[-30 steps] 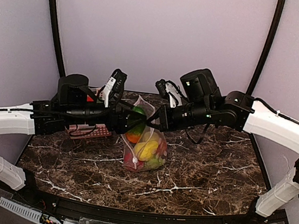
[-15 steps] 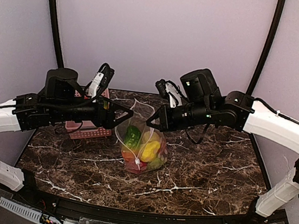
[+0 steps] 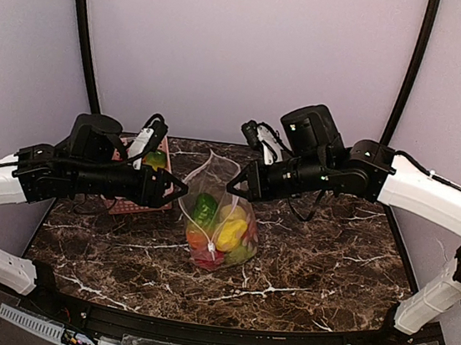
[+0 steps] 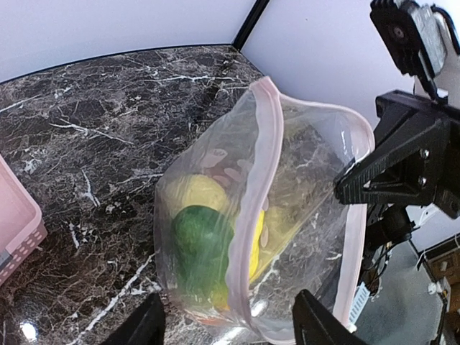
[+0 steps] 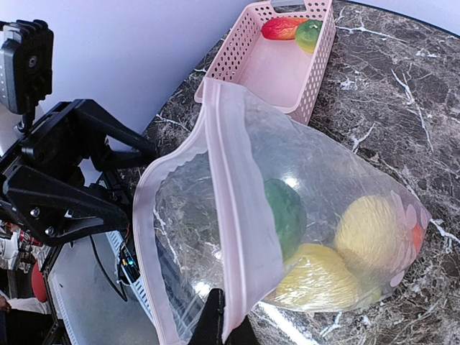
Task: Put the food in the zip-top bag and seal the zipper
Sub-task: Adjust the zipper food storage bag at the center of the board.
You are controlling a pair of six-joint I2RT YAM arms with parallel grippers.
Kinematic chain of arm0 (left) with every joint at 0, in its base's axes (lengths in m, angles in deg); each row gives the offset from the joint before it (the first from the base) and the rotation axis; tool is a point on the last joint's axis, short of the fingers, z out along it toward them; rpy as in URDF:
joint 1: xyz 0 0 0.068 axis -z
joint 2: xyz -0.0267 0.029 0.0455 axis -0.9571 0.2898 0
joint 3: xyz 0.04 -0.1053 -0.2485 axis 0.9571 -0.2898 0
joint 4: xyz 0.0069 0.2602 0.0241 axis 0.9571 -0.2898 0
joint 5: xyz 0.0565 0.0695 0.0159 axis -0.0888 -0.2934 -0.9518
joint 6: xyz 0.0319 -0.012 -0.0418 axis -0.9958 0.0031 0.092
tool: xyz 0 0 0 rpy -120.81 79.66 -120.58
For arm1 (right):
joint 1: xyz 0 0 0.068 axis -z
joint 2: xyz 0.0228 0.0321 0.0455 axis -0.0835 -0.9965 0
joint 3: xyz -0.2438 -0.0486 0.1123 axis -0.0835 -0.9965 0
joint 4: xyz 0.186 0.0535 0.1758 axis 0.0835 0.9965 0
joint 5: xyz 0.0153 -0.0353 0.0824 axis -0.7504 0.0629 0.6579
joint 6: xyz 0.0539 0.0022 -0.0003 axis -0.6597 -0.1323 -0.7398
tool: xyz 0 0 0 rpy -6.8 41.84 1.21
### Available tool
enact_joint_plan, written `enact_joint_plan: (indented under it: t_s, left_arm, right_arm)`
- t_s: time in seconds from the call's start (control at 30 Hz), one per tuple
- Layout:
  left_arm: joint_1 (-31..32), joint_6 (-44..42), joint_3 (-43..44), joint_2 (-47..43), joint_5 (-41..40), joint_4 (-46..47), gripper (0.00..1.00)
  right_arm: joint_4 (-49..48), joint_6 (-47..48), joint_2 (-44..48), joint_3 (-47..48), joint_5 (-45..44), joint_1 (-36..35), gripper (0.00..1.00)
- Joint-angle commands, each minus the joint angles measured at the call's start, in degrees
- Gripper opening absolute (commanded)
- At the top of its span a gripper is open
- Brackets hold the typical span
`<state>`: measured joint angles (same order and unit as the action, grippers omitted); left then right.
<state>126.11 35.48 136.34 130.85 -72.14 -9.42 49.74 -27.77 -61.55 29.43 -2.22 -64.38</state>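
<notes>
Two glossy toy food pieces, a red fruit [image 5: 282, 27] and a green fruit [image 5: 310, 32], are seen lying in the pink slotted plastic basket [image 5: 316, 83], so the loading step is judged unfinished. The clear dotted zip-top bag [image 3: 220, 222] is stood on the dark marbled counter [image 3: 329, 260] between the arms, with a yellow piece [image 3: 232, 227] among green and orange ones inside. Its pale pink zipper strip [image 5: 231, 215] is pinched in the clenched jaws of the right gripper [image 3: 235, 189], and the mouth is held up, gaping. The jaws of the left gripper [image 3: 178, 190] are spread and empty beside the mouth's other edge. Next, the basket pieces would need to be fetched and dropped in before the zipper is run shut.
</notes>
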Motion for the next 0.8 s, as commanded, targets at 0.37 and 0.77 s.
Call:
enact_joint_plan:
  t_s: [0.37,0.77]
  left_arm:
    - [0.15,2.82,3.92,6.6,9.97,7.62,0.12]
    - [0.14,4.28,12.42,9.5,15.58,9.02,0.01]
  right_arm:
    - [-2.33,-0.56,1.8,0.08,-0.53,-0.35,0.0]
    - [0.3,-1.19,5.15,-0.01,-5.13,0.48,0.0]
